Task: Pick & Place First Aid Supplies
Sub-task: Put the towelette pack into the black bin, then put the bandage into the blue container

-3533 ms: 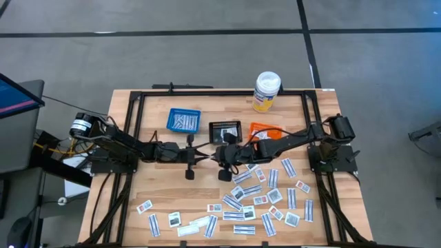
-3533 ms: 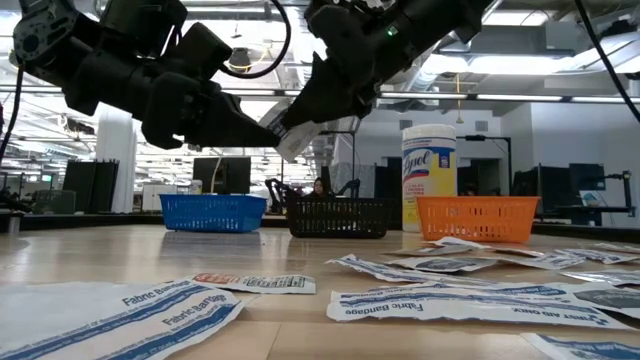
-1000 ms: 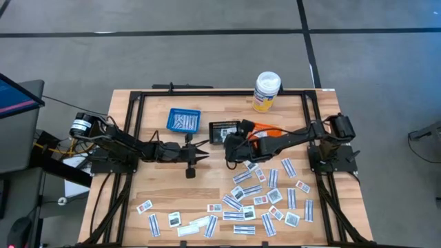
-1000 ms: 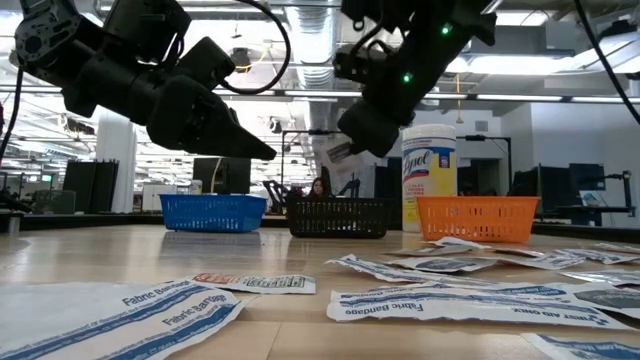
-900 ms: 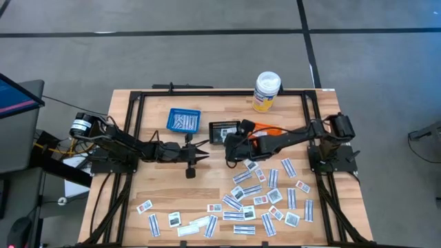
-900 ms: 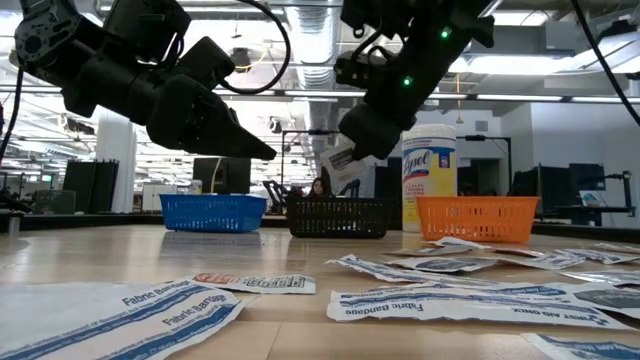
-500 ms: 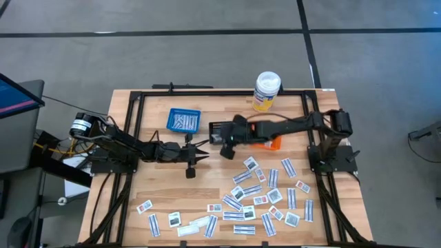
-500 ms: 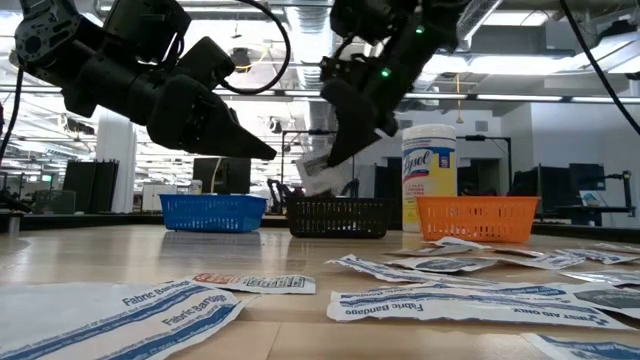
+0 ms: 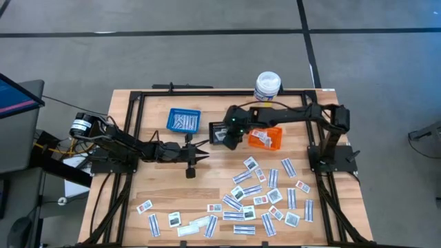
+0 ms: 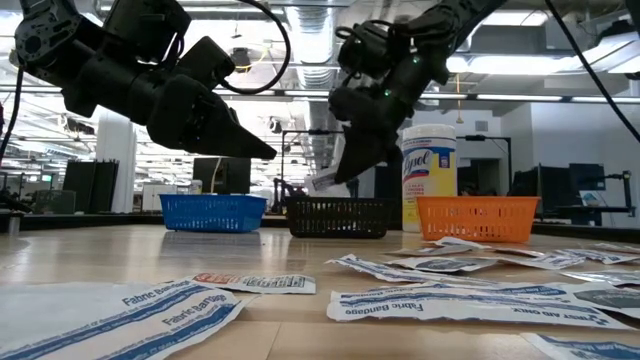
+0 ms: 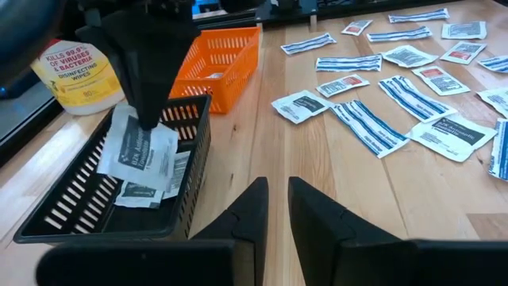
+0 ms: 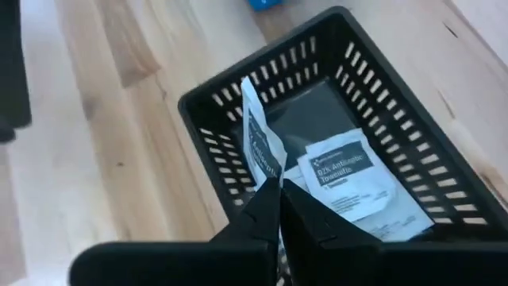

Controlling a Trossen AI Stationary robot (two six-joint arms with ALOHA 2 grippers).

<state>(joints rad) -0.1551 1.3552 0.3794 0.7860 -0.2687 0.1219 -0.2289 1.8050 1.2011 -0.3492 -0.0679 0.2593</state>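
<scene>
My right gripper (image 9: 222,136) hangs over the black basket (image 9: 224,127), shut on a small white packet (image 12: 260,143). Two more white packets (image 12: 345,171) lie flat on the basket's floor. My left gripper (image 9: 206,153) waits just to the basket's near left, level above the wood. Its fingers (image 11: 255,208) stand a narrow gap apart with nothing between them. Several more first aid packets (image 9: 262,196) lie flat on the table's near right part. My right gripper pinches the packet's one end (image 12: 271,179) between its two fingertips. The fingers slant down from the table's right side. The packet (image 11: 140,149) hangs tilted below them over the inside of the basket, and its lower edge is above the basket's rim in the low view.
A blue basket (image 9: 183,119) with strips stands left of the black one, and an orange basket (image 9: 266,137) stands right of it. A white bottle with a yellow label (image 9: 267,85) stands at the far edge. A few packets and strips lie at the near left.
My right gripper has swung from just in front of the black basket toward the table's far side, to above the basket, and has rolled and tipped its fingers downward. The packet has travelled with it, lifted clear all the way, and now hangs lower.
</scene>
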